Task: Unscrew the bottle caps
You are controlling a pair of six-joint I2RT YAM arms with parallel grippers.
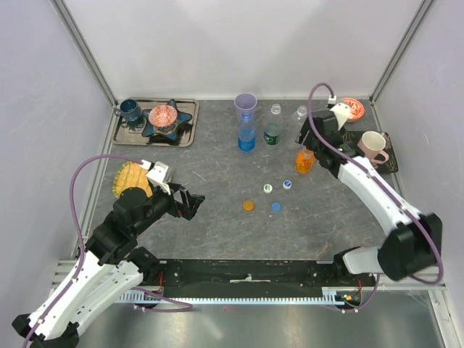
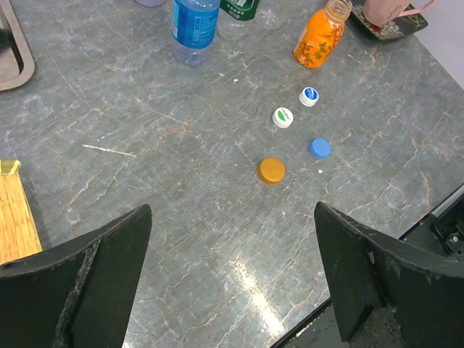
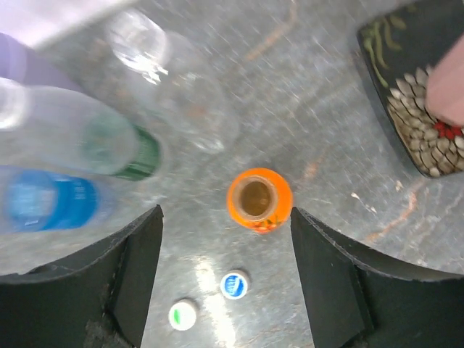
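The bottle caps (image 1: 267,188) lay loose mid-frame, off their bottles (image 1: 246,134). Left gripper (image 2: 232,210) and right gripper (image 3: 225,215) gaped empty, apparently finished.

no text legible, print on bottles (image 2: 194,22) blurred

Both arms (image 1: 373,190) white with black joints, black-fingered hands (image 2: 232,209) and a looping purple cable (image 1: 73,190)
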